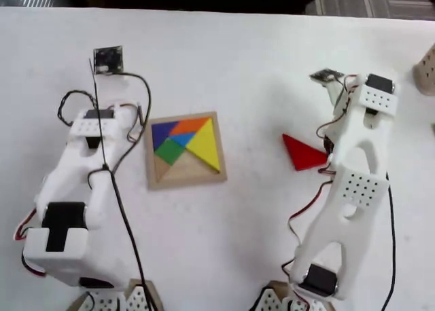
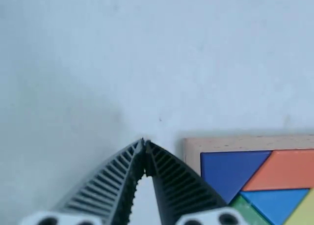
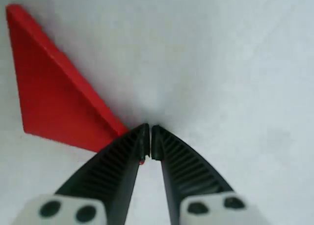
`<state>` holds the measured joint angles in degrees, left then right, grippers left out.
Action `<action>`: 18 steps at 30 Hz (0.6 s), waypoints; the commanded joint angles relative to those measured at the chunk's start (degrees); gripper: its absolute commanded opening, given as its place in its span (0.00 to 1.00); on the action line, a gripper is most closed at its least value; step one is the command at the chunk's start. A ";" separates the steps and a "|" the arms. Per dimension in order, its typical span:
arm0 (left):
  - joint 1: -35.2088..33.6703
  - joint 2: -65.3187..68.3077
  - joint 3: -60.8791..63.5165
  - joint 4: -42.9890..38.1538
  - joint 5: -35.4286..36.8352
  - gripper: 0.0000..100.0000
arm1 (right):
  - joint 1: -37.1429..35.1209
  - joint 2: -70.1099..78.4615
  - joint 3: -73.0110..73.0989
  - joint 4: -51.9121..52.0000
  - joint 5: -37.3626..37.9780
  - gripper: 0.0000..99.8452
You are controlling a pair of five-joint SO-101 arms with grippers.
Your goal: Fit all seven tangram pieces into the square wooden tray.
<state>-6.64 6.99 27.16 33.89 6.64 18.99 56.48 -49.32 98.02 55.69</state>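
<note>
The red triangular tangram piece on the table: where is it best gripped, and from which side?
Probably from above, at the narrow corner beside the right hand. The red triangular tangram piece lies flat on the white table, so only its edges offer hold, and there they lie closest together.

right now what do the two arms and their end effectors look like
The left arm and right arm are white shells with hole-grid panels, black motors, and red and black cables. The left end effector and right end effector have black ribbed tapering fingers on white mounts with dark round holes.
</note>
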 commanded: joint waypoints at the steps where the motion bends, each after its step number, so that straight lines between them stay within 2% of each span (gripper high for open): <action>1: -0.04 -0.40 -2.55 -0.97 0.09 0.02 | 2.86 -7.69 11.08 -0.04 5.45 0.02; 9: -0.04 -0.31 -2.55 -1.05 0.09 0.02 | 3.12 -32.75 41.05 -8.31 6.95 0.02; 11: -0.04 -0.31 -2.55 -1.05 0.09 0.02 | 2.68 -41.27 50.11 -14.64 2.46 0.02; 15: -0.04 -0.31 -2.55 -0.97 0.09 0.02 | 2.15 -54.29 63.47 -26.95 -13.19 0.02; 18: -0.13 -0.31 -2.55 -0.70 0.09 0.02 | 0.04 -57.54 67.78 -30.46 -15.38 0.02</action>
<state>-6.64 6.99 27.16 33.89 6.64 21.19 5.23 15.38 71.47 43.38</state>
